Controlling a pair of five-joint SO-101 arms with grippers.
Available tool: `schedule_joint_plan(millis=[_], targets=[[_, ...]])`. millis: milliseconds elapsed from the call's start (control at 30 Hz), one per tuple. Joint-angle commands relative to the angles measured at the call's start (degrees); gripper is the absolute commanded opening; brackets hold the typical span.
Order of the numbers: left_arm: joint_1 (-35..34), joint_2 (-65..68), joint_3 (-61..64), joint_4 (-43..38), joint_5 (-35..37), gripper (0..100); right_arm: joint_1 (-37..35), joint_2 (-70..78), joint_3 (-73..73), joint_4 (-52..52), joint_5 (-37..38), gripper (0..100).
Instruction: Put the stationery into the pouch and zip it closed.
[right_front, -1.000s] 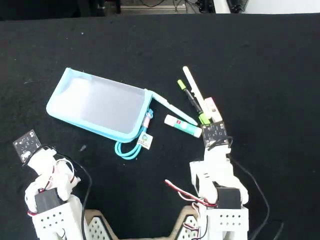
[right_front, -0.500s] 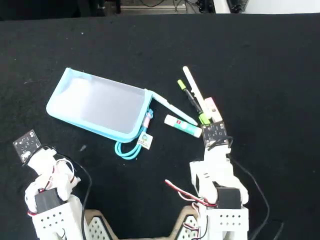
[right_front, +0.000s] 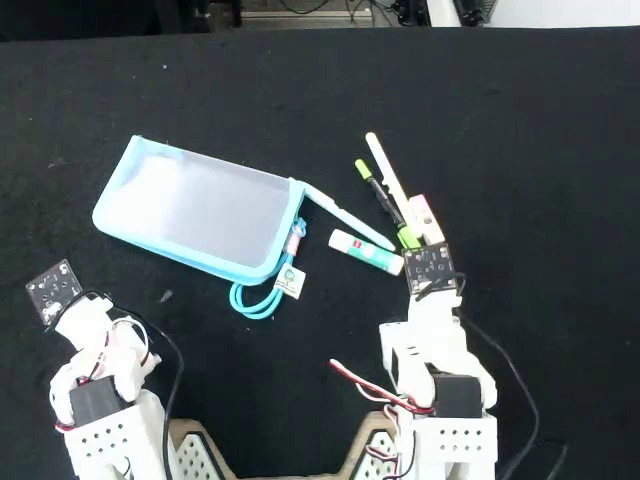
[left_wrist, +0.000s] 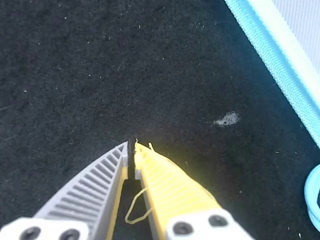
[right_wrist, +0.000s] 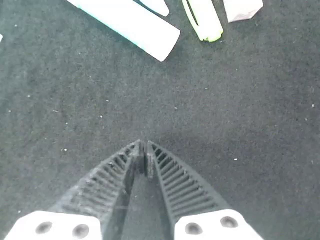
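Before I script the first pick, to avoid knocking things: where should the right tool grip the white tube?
Probably across the middle of the white tube, from straight above, closing on its long sides. It lies flat, bare cloth on its near side; the green marker sits close to one end. The right tool is shut, so open first.
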Motion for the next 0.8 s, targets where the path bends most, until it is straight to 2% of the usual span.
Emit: schedule_joint_plan(millis=[0,433,600,767], targets=[[0.13,-0.35,1.27,0.35,0.62,3,0.26,-4.18,0.04,0.44,-0.35,1.3],[0.75,-0.44,1.27,-0.62,0.35,3,0.53,-4.18,0.04,0.44,-0.35,1.5],[6.11,-0.44,1.27,-13.10,0.35,3,0.70,-4.18,0.04,0.44,0.00,1.5],[6.46,-0.44,1.27,-30.42,0.35,3,0.88,-4.18,-0.04,0.44,0.00,1.5]])
